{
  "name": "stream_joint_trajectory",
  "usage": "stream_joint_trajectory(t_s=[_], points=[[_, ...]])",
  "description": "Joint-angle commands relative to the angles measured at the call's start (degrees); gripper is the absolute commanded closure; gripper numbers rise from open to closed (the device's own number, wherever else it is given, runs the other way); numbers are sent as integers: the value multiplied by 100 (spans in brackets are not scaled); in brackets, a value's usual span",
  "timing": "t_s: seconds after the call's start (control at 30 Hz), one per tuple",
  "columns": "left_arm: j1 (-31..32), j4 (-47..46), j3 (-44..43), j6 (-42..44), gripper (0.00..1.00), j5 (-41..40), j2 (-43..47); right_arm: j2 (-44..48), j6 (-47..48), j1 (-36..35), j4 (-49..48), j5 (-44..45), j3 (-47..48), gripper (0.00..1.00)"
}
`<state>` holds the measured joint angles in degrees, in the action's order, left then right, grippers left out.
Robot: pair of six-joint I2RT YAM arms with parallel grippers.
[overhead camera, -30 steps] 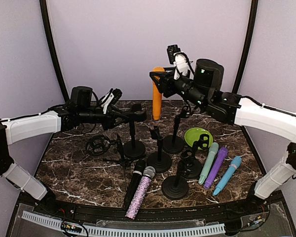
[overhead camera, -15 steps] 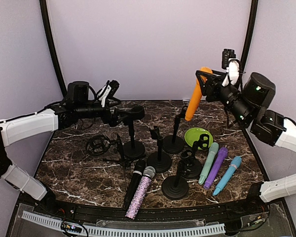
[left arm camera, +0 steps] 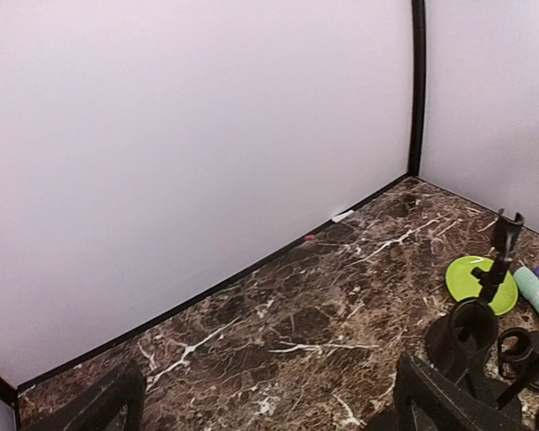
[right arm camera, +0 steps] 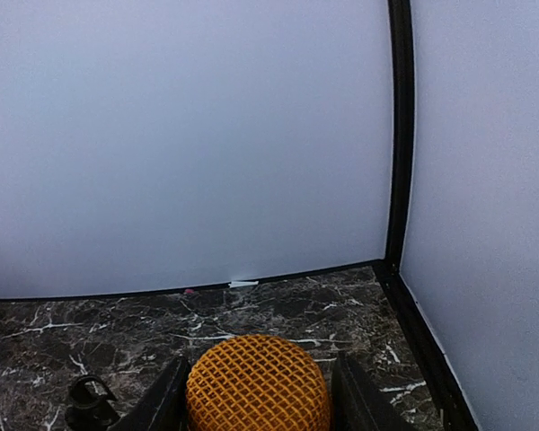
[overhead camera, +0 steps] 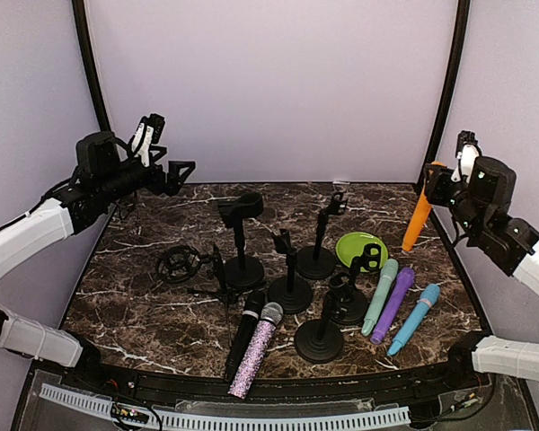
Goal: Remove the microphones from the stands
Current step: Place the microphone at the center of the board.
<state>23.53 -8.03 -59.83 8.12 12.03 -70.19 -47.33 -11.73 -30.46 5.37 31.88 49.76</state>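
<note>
Fingers [right arm camera: 168, 400] of the right gripper [overhead camera: 435, 185] are partly closed on either side of the orange microphone [overhead camera: 419, 221]. They hold it tilted in the air over the right edge of the marble table [overhead camera: 135, 305], well apart from the black stands [overhead camera: 242, 235] clustered at centre. The left gripper [overhead camera: 176, 176] hangs with its jaws spread wide and nothing between them, above the far left corner, while a black microphone [overhead camera: 243, 334], a glittery one [overhead camera: 257, 350] and mint [overhead camera: 379, 296], purple [overhead camera: 393, 303] and blue [overhead camera: 414, 319] ones lie on the tabletop near a green disc [overhead camera: 355, 242].
</note>
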Motion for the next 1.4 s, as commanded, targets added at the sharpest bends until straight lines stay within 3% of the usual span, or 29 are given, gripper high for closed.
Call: stream_joint_trajectory(t_s=[0.0, 0.2, 0.47, 0.8, 1.1, 1.37], points=[[-228, 263, 164, -157, 1, -455, 250, 22, -936, 1175, 209, -1325, -387, 76], [-235, 250, 462, 55, 1, -646, 429, -298, -2096, 2402, -566, -3365, -1012, 76], [-235, 287, 544, 109, 1, -667, 336, -1076, -3175, 2466, -2130, -4351, -1611, 77], [-235, 311, 565, 101, 1, -661, 303, -1443, -3031, 2446, -1490, -4115, -1664, 74], [-235, 329, 537, 16, 1, -601, 226, -1522, -3360, 2396, -1801, -3601, -2212, 70], [-235, 328, 547, 5, 1, -587, 200, -2562, -3403, 2098, -2264, -3704, -2126, 60]])
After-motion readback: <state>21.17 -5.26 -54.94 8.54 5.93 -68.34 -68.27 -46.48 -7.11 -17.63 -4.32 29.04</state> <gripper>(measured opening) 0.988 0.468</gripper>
